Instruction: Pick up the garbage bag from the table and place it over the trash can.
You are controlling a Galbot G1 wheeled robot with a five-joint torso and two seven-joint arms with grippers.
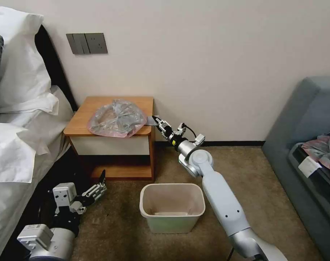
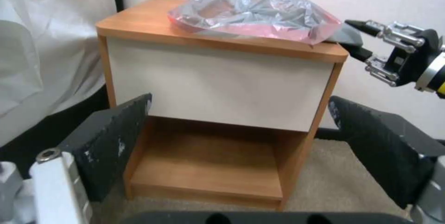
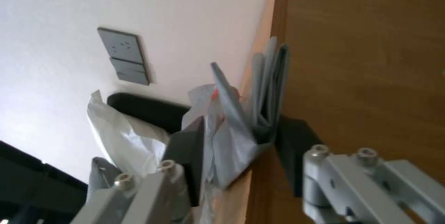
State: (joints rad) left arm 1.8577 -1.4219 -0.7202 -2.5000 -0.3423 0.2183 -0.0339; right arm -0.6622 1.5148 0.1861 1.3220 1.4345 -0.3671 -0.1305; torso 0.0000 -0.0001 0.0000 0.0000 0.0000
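The garbage bag (image 1: 117,117), wrinkly grey plastic with a pink edge, lies spread on the table (image 1: 86,115), a small wooden nightstand against the wall. My right gripper (image 1: 157,122) reaches in from the table's right side, partly closed, its fingers straddling a folded grey corner of the bag (image 3: 241,126) that hangs past the table edge (image 3: 371,60). The left wrist view shows this gripper (image 2: 359,40) beside the bag (image 2: 259,12). The cream trash can (image 1: 172,206) stands upright on the carpet in front of the table. My left gripper (image 1: 101,184) hangs open and low, facing the table's white drawer front (image 2: 222,85).
A bed with white pillows (image 1: 16,83) flanks the table on the left. At the right stands a grey sofa (image 1: 306,119) holding a grey-and-pink plastic heap (image 1: 322,148). Wall switches (image 1: 87,43) sit above the table. Open carpet (image 1: 110,224) surrounds the bin.
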